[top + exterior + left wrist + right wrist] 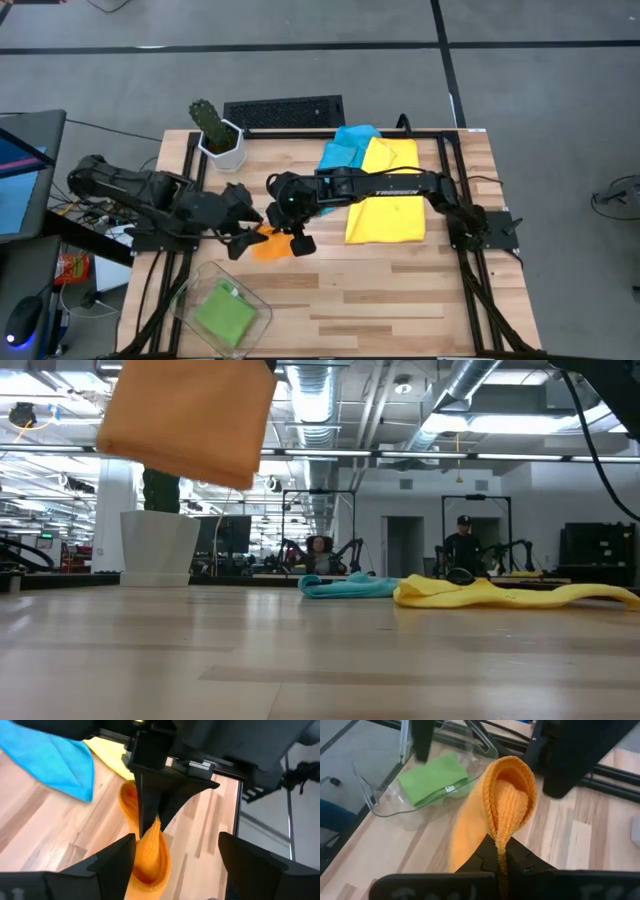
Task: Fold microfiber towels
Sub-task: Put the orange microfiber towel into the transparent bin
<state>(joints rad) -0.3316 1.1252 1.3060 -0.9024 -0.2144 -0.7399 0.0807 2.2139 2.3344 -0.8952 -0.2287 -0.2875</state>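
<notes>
Right gripper (pixel 501 862) pinched shut on one edge of folded orange towel (pixel 492 810), hanging clear above bench (pixel 400 290). Left gripper (pixel 175 857) spread wide either side of that towel, gripping nothing. Risk of fold sagging open from a single-edge hold, or a snag on left fingers (pixel 107 862). Green towel (pixel 224 312) folded in clear tray (pixel 190 292); yellow towel (pixel 388 205) and blue towel (pixel 345 148) unfolded further back.

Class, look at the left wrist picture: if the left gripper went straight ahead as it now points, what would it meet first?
Most likely the orange towel, hanging pinched in the right gripper directly between the left gripper's open fingers; depth is uncertain.
</notes>
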